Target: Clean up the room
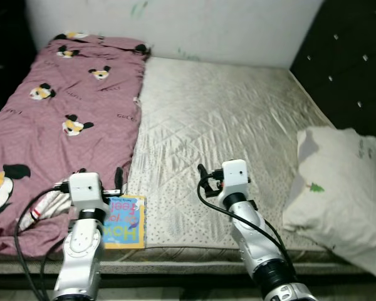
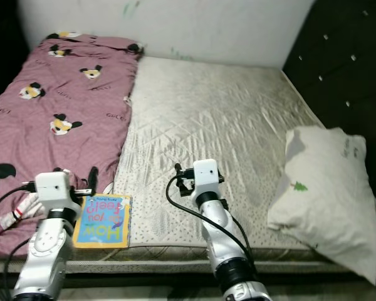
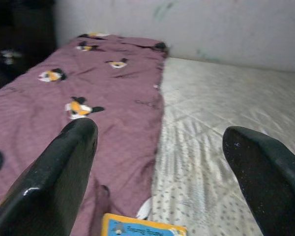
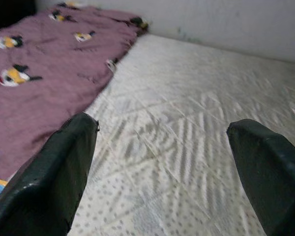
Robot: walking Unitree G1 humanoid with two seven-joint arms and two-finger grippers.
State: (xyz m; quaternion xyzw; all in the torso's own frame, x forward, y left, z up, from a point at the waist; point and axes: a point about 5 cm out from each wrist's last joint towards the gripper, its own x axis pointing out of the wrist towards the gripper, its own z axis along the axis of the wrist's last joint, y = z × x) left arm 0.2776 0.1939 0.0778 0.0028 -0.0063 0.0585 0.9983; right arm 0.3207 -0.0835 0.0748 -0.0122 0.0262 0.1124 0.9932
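Note:
A maroon blanket point(image 1: 62, 113) printed with cartoon mice covers the left part of a beige quilted mattress point(image 1: 225, 113). A colourful children's book point(image 1: 123, 221) lies flat at the mattress's front edge, just right of my left arm. My left gripper point(image 3: 160, 172) hovers open over the blanket's near edge, with the book point(image 3: 142, 227) right below it. Over the front middle of the mattress, my right gripper point(image 4: 162, 167) is open and holds nothing. A white pillow point(image 1: 338, 200) rests at the front right corner.
A white wall runs along the far side of the bed, and a dark tufted headboard point(image 1: 351, 63) along its right. A white cloth with red stripes point(image 1: 44, 210) lies on the blanket by my left arm.

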